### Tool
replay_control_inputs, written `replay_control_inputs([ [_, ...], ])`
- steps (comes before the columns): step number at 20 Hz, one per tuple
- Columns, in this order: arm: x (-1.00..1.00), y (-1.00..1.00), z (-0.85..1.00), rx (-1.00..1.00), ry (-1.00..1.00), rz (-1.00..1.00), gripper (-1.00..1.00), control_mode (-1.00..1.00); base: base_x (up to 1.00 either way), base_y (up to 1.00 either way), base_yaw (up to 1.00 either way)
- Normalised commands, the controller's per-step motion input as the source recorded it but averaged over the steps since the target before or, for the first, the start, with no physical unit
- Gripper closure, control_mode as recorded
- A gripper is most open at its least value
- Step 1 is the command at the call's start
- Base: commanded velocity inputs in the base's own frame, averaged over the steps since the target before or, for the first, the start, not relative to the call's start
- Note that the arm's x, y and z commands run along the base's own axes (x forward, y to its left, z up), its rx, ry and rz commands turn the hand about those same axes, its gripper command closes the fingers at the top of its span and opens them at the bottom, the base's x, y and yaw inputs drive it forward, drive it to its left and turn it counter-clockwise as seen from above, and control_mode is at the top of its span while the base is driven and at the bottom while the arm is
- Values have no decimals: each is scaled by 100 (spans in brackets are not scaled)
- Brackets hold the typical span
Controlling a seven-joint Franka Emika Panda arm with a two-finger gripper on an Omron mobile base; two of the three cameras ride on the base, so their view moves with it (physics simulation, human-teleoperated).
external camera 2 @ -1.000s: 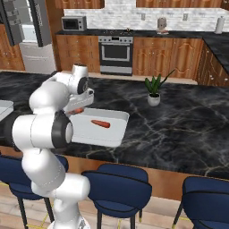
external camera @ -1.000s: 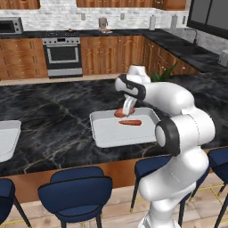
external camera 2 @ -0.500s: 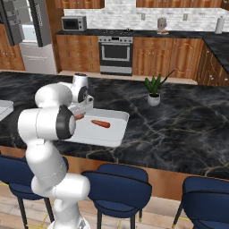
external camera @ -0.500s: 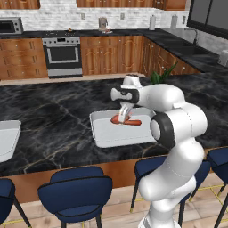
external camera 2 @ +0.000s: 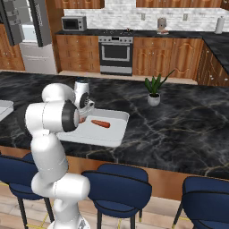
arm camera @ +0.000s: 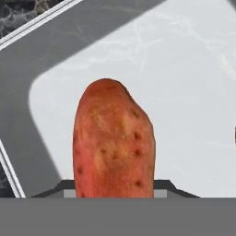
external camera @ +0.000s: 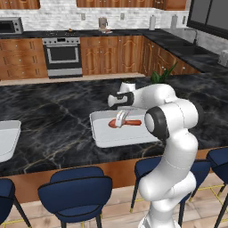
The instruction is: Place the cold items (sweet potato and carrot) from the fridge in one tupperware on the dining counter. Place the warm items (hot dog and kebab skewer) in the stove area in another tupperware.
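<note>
Gripper (external camera: 119,121) first: you have it pointed down into the white tupperware (external camera: 103,136) on the dining counter (external camera: 53,116), and its jaws are held wide apart by the sweet potato (arm camera: 112,143). In the hand view you can see that reddish-brown, speckled tuber rising straight up from between the finger tips, with the pale floor of the container behind it and a rounded corner of its rim to the upper left. Whether the sweet potato already touches the floor of the container you cannot tell from these pictures.

In the left base view you see the held end of the tuber as a reddish lump at the gripper's left, and the carrot (external camera: 132,123) lying flat just beside it to the right, inside the same container. The right base view shows you that carrot (external camera 2: 100,124) as a short orange piece near the middle of the tupperware (external camera 2: 114,133), with the gripper (external camera 2: 82,120) partly hidden behind the arm's own elbow.

Count for yourself: one sweet potato, one carrot, both over or in the one container in front of the robot. A second tupperware (external camera: 8,138) sits at the left edge of the counter, well apart, so two containers in all. One potted plant (external camera 2: 154,91) stands on the counter beyond, and blue stools (external camera 2: 117,190) line the near side, three of them in the right base view.
</note>
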Motion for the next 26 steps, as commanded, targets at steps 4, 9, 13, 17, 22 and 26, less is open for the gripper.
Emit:
replay_control_inputs([
  [4,26,0,-33,0,-3,0,100,-100,0,0,0],
  [9,17,1,-32,0,-1,0,100,-100,0,0,0],
  [13,9,10,-30,-1,0,0,100,-100,0,0,0],
  [17,12,14,-31,-1,0,0,100,-100,0,0,0],
  [22,11,8,-34,0,0,0,-100,-100,0,0,0],
  [26,6,5,-13,0,-6,0,-100,-100,0,0,0],
])
